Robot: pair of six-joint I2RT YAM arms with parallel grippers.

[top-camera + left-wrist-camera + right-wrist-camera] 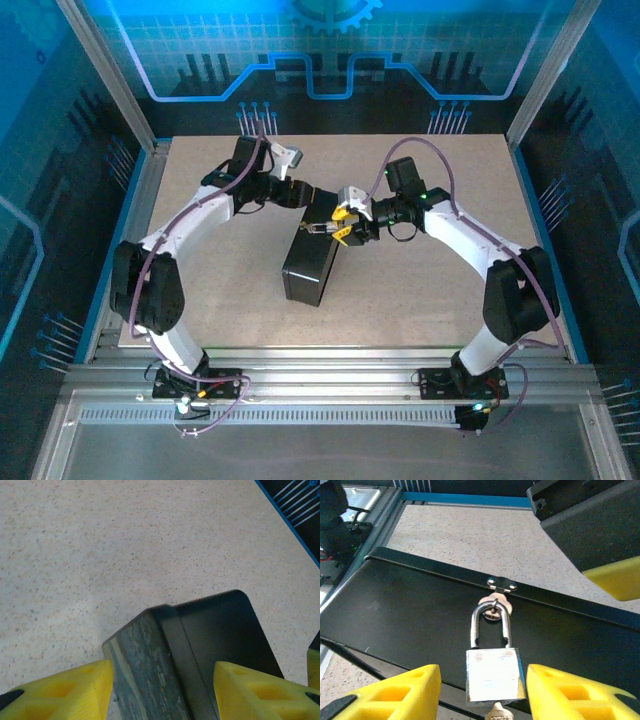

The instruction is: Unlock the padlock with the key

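The padlock (pixel 495 680), silvery with a brass edge, hangs by its shackle from the hasp on the black box (pixel 410 620). The key (pixel 496 714) sticks out of its underside. My right gripper (pixel 482 697) is open, its yellow fingers flanking the padlock body with a small gap on each side. From above, that gripper (pixel 340 226) sits at the box's right long side by the padlock (pixel 322 229). My left gripper (pixel 162 690) hovers by the box's (pixel 200 645) far end. One finger hangs near the blue-yellow painted lid and the other near the black side.
The box (pixel 310 268) lies on the speckled table (pixel 430 300) between the two arms, with bare surface all round it. A blue rail and aluminium frame (pixel 555 270) border the table. The left gripper's black body (pixel 585 520) hangs close above the padlock's right.
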